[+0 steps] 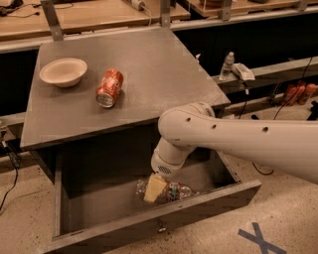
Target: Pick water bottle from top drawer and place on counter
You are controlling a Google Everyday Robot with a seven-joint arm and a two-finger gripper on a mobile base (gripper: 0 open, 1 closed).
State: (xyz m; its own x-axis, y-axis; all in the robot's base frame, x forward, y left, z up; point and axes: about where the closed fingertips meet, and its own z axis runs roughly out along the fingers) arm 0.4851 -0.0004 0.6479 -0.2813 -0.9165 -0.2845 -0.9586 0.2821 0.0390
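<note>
The water bottle (177,191) lies on its side in the open top drawer (198,204), near the drawer's front middle; its clear crinkled body and coloured label show only in part. My white arm reaches down from the right into the drawer. My gripper (155,188), with a pale yellow tip, is right on the left part of the bottle and hides that part. The counter (154,69) is the dark grey top right above the drawer.
An orange-red soda can (109,88) lies on its side on the counter, with a beige bowl (63,71) to its left. A small white-capped bottle (227,64) stands on a ledge at the right. Wooden benches (99,15) run behind. A blue X (258,238) marks the floor.
</note>
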